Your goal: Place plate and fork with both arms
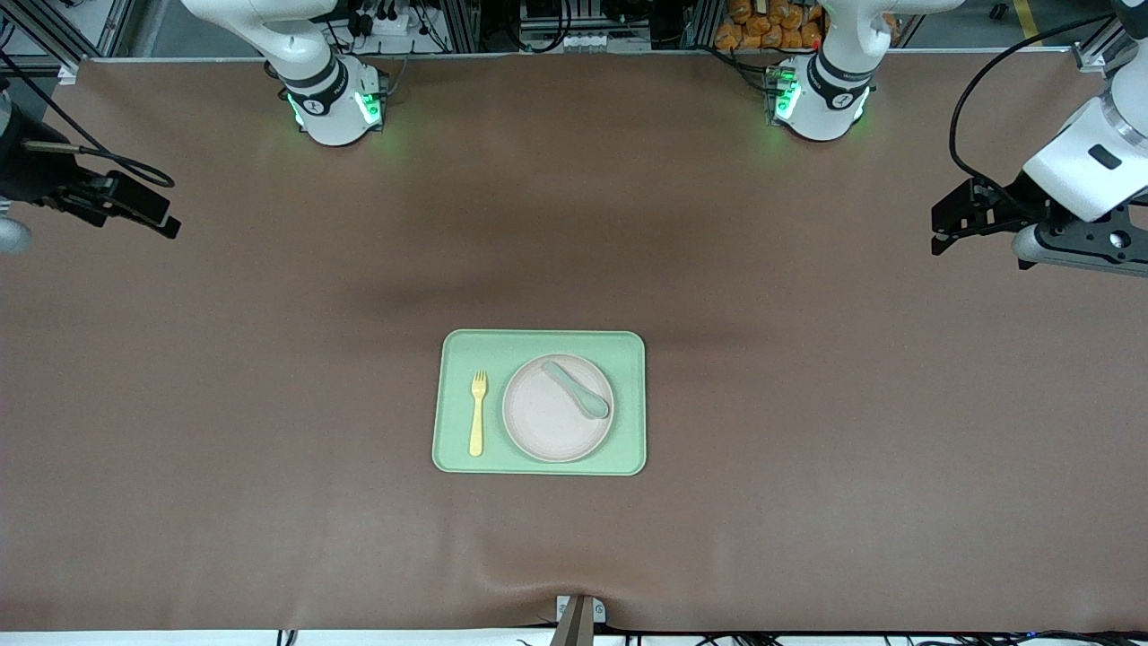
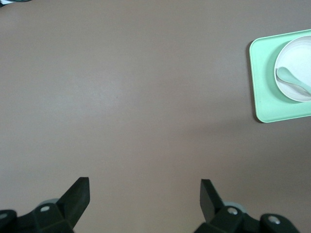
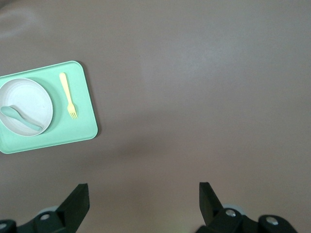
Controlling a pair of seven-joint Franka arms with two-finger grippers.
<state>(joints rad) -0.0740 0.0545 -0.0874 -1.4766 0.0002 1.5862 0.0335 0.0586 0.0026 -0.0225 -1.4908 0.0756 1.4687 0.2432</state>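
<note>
Robotics lab, as far as I can see from my station. Two white arms are bolted at the edge of the table (image 1: 179, 502), which is covered wall to wall in a plain brown sheet; the right arm's base (image 1: 336, 108) and the left arm's base (image 1: 821, 103) both glow green. Above the table edge I see aluminium framing (image 1: 108, 27) and bundles of black cables (image 1: 395, 22), with what looks like a power strip among them. A camera post (image 1: 576, 619) sticks up at the table's near edge. The only homely touch is a pale green tray (image 1: 628, 449) with toy-like tableware, set dead centre like a test prop.
</note>
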